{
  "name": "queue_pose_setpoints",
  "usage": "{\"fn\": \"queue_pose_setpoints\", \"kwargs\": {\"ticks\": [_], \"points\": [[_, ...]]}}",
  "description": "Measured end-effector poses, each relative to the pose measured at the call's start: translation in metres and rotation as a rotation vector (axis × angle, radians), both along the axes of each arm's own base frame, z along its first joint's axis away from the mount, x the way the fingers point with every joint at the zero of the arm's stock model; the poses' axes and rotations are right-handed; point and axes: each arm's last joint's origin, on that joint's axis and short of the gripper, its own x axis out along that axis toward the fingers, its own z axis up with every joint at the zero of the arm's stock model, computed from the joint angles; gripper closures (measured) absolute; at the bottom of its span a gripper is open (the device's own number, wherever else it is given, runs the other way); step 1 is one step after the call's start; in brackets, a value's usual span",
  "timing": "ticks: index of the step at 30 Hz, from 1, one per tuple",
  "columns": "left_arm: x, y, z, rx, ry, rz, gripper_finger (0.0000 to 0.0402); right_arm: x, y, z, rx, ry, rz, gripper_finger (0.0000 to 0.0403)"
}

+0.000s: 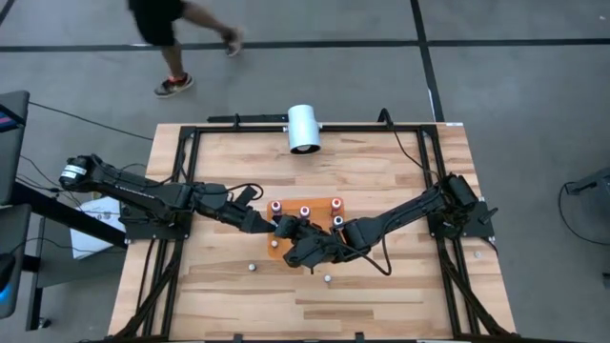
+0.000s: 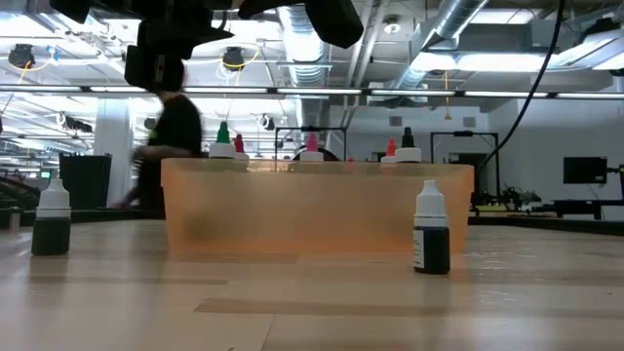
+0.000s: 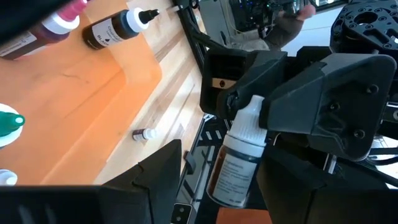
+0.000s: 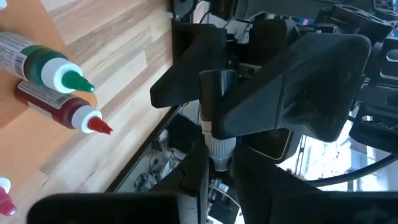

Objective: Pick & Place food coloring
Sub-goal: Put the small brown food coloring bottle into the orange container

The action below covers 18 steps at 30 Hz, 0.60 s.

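The food coloring bottle [image 3: 236, 162] I'm working hangs in the air over the orange tray [image 2: 312, 210], held by the right arm alone. It's a small plastic dropper, light, probably a bit squashy, with a slick label. I judge the body the safest place to hold, since the tapered cap could slip out. The left pincer [image 3: 217, 186] is still part open around the body, and the right pincer [image 3: 252, 118] seems to nip the white cap. Other bottles stand in the tray and on the bench [image 1: 381, 286].
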Motion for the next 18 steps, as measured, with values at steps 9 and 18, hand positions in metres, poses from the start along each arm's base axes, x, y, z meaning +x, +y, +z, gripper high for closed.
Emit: {"fn": "queue_pose_setpoints", "kwargs": {"ticks": [9,18], "points": [[0.0000,-0.0001,0.0005,-0.001,-0.001,-0.003,0.0212,0.0002,0.0002,-0.0002,0.008,0.003,0.013,0.0347],[0.0000,0.0000,0.0005,-0.001,-0.001,-0.003,0.0212,0.0005,-0.0004,-0.0002,0.010,0.003,0.013,0.0347]]}}
